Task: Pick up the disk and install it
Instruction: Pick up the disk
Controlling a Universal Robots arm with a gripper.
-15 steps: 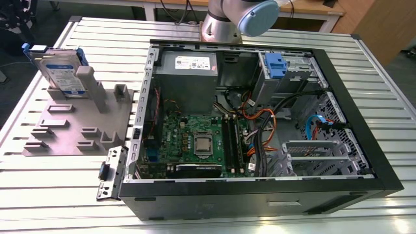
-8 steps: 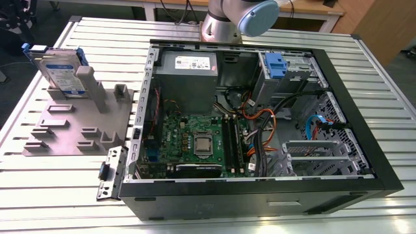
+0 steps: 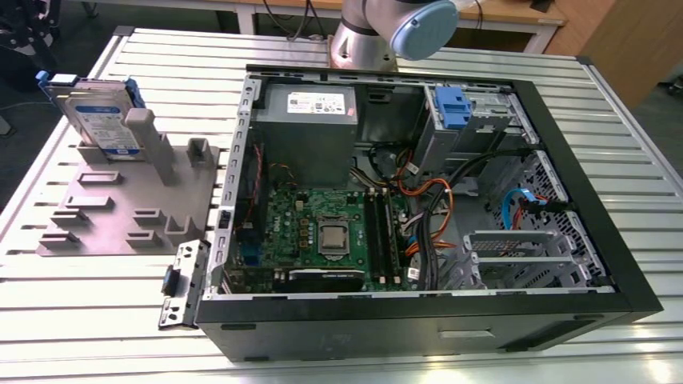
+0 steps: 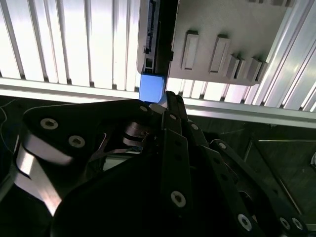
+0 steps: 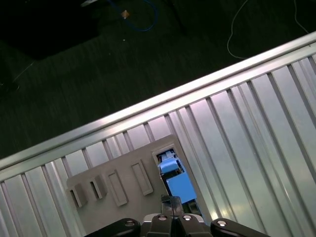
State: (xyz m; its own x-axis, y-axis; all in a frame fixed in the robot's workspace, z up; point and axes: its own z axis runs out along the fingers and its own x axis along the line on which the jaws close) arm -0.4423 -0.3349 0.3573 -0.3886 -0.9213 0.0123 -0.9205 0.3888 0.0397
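The disk (image 3: 101, 112) stands upright in a slot of the grey holder (image 3: 117, 212) at the exterior view's left, silver-grey with a white-and-blue label and blue bracket. In the first wrist view the disk's blue bracket (image 5: 178, 185) shows end-on, just ahead of my gripper (image 5: 170, 201), whose fingers are drawn together with nothing between them. In the second wrist view the blue bracket end (image 4: 150, 87) and the disk's dark edge (image 4: 157, 39) lie just beyond my gripper (image 4: 160, 104). I cannot tell whether the fingertips touch the disk.
The open black computer case (image 3: 427, 320) lies at the exterior view's right, with a grey power-supply box (image 3: 307, 120), motherboard, cables and a drive bay with a blue latch (image 3: 453, 108). The holder (image 5: 118, 182) rests on a ribbed aluminium table (image 3: 96, 312); dark floor lies beyond its edge.
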